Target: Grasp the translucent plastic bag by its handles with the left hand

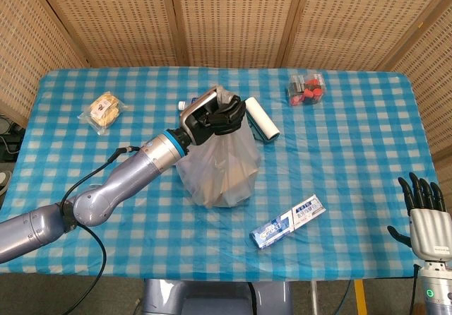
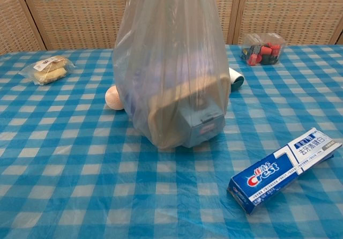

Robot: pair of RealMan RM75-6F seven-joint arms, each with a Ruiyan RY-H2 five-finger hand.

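The translucent plastic bag [image 1: 217,170] hangs upright at the middle of the table, its top gathered in my left hand [image 1: 215,117], which grips the handles. In the chest view the bag [image 2: 169,73] fills the centre, with a tan item and a blue-grey box showing through its lower part; the left hand is above that view's top edge. My right hand [image 1: 422,202] stays off the table's near right corner, fingers apart and holding nothing.
A Crest toothpaste box [image 1: 287,220] lies near the front right of the bag. Behind it are a white roller [image 1: 260,119] and a partly hidden bottle [image 1: 185,105]. A snack packet [image 1: 104,110] sits far left, a box of red items [image 1: 306,88] far right, a peach ball [image 2: 113,97] beside the bag.
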